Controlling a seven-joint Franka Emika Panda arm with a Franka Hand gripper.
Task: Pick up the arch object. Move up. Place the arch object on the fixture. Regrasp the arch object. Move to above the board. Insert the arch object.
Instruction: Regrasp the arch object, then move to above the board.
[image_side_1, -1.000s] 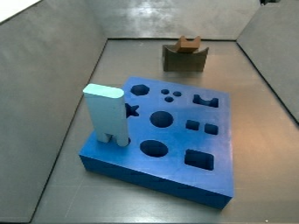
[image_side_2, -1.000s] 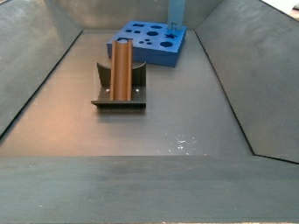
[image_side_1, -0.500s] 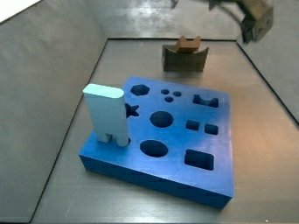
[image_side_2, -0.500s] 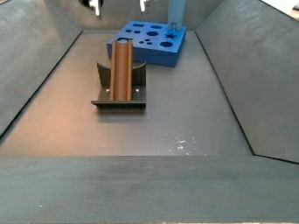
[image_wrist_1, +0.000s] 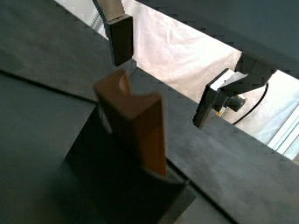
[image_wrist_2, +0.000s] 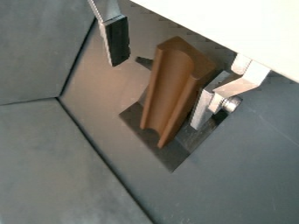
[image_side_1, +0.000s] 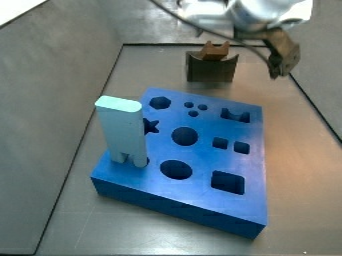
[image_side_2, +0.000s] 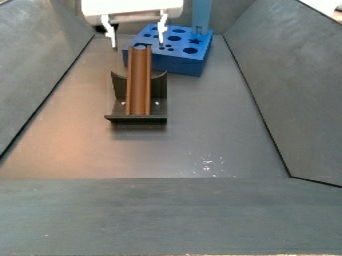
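Observation:
The arch object (image_side_2: 138, 78), an orange-brown block, leans at a slant in the dark fixture (image_side_2: 138, 112); it also shows from another side, the arch object (image_side_1: 214, 49) on the fixture (image_side_1: 210, 69). My gripper (image_side_2: 134, 40) hangs open just above the block's top, one finger on each side. In both wrist views the arch object (image_wrist_2: 173, 87) (image_wrist_1: 135, 122) lies between the spread fingers (image_wrist_2: 117, 39) (image_wrist_1: 118, 39), touching neither. The blue board (image_side_1: 187, 160) with its cut-out holes lies apart from the fixture. The gripper (image_side_1: 247, 42) reaches in from the upper right.
A pale blue pillar (image_side_1: 120, 130) stands upright on the board's near left corner. Grey sloping walls (image_side_2: 47, 80) enclose the floor on all sides. The board (image_side_2: 171, 50) sits behind the fixture in a side view.
The gripper has come into both side views from above and moved down to just over the arch object. The block, fixture and board have not moved.

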